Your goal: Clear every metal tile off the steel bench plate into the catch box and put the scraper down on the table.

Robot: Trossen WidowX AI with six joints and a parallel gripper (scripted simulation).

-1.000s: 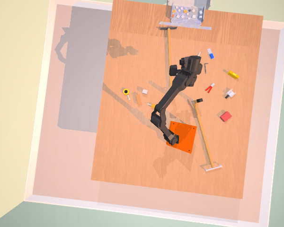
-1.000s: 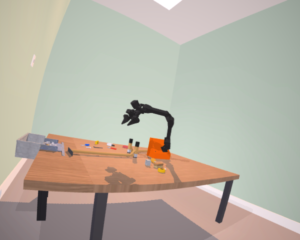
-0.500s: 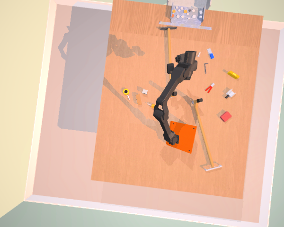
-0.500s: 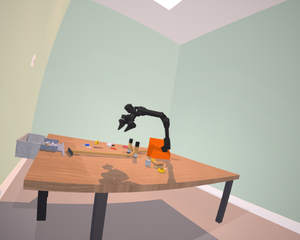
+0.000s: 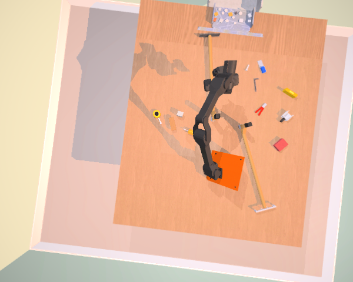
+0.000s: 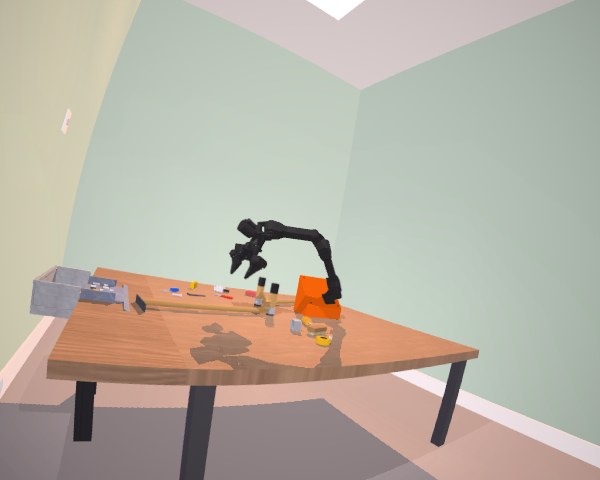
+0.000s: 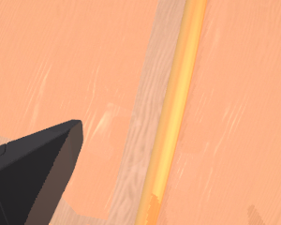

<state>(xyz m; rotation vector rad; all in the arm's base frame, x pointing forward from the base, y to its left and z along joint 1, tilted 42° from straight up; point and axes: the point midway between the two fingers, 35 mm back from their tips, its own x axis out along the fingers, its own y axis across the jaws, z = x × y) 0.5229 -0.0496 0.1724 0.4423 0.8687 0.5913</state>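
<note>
The long scraper lies flat on the table; its orange handle [image 5: 210, 57] [image 6: 202, 306] [image 7: 178, 100] runs up to a dark blade [image 5: 207, 34] [image 6: 140, 303] at the near lip of the steel bench plate [image 5: 231, 27] [image 6: 115, 294]. Several small metal tiles [image 5: 228, 16] [image 6: 99, 285] lie on the plate. The grey catch box [image 5: 250, 4] [image 6: 57, 297] stands at its far end. My gripper [image 5: 210, 79] [image 6: 248, 268] [image 7: 191, 139] is open and empty, pointing down above the middle of the handle without touching it.
A second long tool [image 5: 254, 170] with a pale blade lies right of the orange base [image 5: 231, 171]. Small tools lie to the right: red pliers [image 5: 262, 108], a hex key [image 5: 255, 84], a red block [image 5: 280, 144]. A yellow tape measure [image 5: 156, 113] lies to the left.
</note>
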